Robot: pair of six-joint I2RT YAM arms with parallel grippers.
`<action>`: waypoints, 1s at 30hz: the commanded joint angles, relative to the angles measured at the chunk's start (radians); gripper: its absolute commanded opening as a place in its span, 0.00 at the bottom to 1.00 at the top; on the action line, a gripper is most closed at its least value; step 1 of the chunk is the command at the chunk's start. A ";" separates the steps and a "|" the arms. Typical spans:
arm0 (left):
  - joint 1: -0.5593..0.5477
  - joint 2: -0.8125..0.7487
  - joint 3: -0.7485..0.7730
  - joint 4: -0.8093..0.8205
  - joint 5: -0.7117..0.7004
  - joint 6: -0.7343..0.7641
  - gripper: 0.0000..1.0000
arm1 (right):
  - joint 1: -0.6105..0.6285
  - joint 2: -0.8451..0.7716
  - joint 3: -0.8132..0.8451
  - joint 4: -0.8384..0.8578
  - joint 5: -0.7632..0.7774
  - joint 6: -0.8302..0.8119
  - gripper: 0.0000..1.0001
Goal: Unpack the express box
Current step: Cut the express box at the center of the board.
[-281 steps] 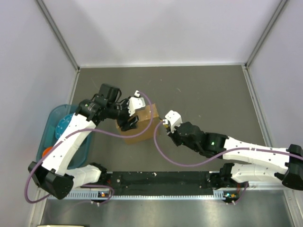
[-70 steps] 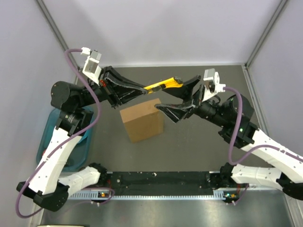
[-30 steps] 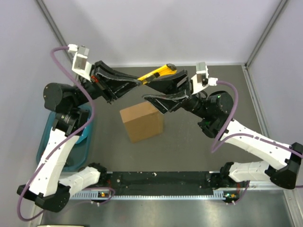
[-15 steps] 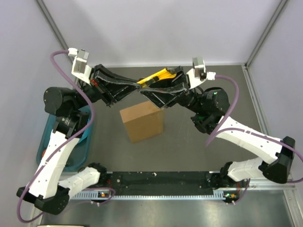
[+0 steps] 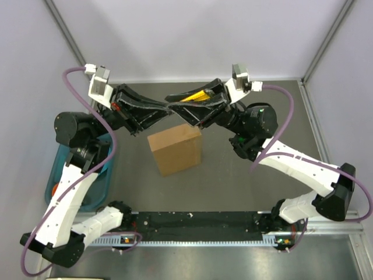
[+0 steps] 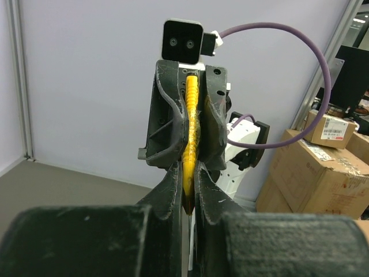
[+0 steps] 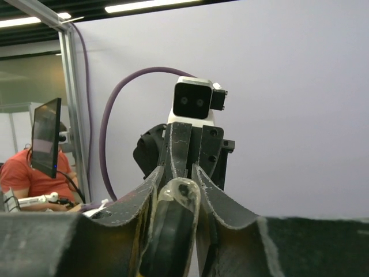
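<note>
High over the worktop (image 5: 250,192), the left pincer (image 6: 185,173) grips one end of the yellow utility knife (image 6: 191,127) and the right pincer (image 7: 176,184) clamps the other, probably to extend its blade, while the express box (image 5: 175,148) sits untouched just nearer, mid-worktop.

Robotics lab, white-panelled test cell (image 5: 192,35), stacked shipping cartons (image 6: 314,173) outside, person (image 7: 17,176) at a monitor (image 7: 47,135), ceiling strip lights (image 7: 155,6)

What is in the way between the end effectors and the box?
Nothing visible. The left end effector and right end effector meet in the air past the box's far edge, both gripping the yellow knife; the box's top is bare.
</note>
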 commanded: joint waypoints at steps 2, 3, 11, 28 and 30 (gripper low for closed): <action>0.001 -0.015 -0.015 0.034 0.006 0.006 0.00 | -0.006 0.015 0.078 0.050 -0.060 0.043 0.18; 0.001 -0.015 -0.015 0.034 0.006 0.007 0.00 | -0.006 0.018 0.082 0.038 -0.065 0.047 0.15; 0.001 -0.015 0.006 0.025 0.001 0.036 0.00 | -0.006 0.018 0.087 -0.002 -0.070 0.044 0.00; 0.049 -0.032 0.158 -0.584 -0.082 0.612 0.99 | -0.028 -0.226 -0.057 -0.351 0.136 -0.324 0.00; 0.049 -0.035 0.160 -0.728 -0.097 0.734 0.99 | -0.028 -0.262 -0.059 -0.441 0.177 -0.384 0.00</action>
